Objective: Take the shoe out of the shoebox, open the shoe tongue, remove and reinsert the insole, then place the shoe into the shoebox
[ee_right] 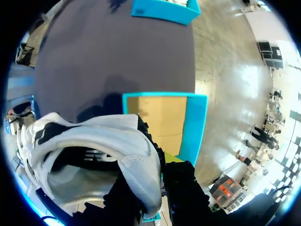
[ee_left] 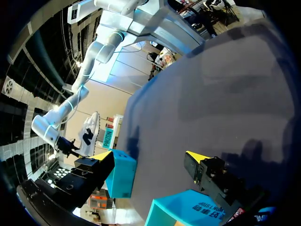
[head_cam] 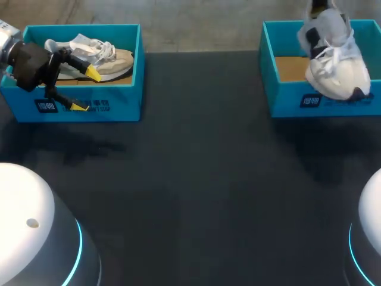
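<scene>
1. your right gripper is pinching the right shoe by its heel collar, with one finger inside the opening and one outside.
2. that shoe hangs toe down over the right box. its toe is level with the front wall and clear of the cardboard floor.
3. in the right wrist view the box floor below the shoe is bare, so i judge this shoe counts as out of the box.
4. the frames alone don't tell you whether this is the lift-out or the return.
5. the tongue looks unopened and the laces lie loose over it. you cannot tell from here whether the insole is seated.
6. your left gripper is spread wide and holds nothing. it straddles the front wall of the left box, with one yellow tip over the left shoe and the other outside the wall.
7. that left shoe sits upright inside the box, not yet gripped.
8. if the right shoe is only just out, the tongue, the insole and the return to the box are all left to do.
</scene>
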`<move>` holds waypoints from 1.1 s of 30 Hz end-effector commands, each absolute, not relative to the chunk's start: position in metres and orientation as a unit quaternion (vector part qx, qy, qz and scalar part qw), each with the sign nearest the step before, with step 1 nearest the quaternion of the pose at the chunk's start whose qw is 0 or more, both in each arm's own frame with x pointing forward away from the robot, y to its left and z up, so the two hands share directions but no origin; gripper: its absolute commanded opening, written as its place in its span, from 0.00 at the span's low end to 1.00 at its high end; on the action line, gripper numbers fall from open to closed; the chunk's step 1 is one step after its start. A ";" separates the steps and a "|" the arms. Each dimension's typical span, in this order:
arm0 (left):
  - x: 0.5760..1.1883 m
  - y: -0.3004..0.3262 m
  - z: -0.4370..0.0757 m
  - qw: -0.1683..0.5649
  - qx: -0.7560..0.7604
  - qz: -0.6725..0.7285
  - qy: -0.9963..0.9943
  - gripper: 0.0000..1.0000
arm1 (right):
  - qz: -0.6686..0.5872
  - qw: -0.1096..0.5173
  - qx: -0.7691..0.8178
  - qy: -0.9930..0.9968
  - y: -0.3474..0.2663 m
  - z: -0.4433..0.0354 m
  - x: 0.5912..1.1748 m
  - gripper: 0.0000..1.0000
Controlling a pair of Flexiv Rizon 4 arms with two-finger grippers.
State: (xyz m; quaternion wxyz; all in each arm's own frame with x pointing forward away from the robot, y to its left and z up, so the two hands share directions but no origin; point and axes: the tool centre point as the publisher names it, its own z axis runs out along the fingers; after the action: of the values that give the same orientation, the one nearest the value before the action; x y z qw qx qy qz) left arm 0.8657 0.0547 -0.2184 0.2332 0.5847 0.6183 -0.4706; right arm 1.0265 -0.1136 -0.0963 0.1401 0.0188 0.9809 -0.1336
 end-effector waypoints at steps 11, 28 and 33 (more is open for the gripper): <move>0.866 0.055 -0.218 0.232 0.586 -0.470 0.618 1.00 | -0.133 0.133 0.060 0.980 -0.207 -0.106 1.054 0.00; 0.866 0.055 -0.218 0.232 0.586 -0.470 0.618 1.00 | -0.161 0.107 0.122 0.974 -0.279 -0.145 1.053 0.00; 0.866 0.055 -0.218 0.232 0.586 -0.470 0.618 1.00 | -0.156 0.101 0.169 0.968 -0.285 -0.149 1.048 0.00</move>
State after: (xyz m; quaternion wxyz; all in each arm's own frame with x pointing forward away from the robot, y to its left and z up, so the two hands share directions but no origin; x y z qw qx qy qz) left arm 0.8657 0.0546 -0.2184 0.2332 0.5848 0.6183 -0.4706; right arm 1.0465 -0.2829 -0.1507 0.1034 0.1579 0.9694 -0.1571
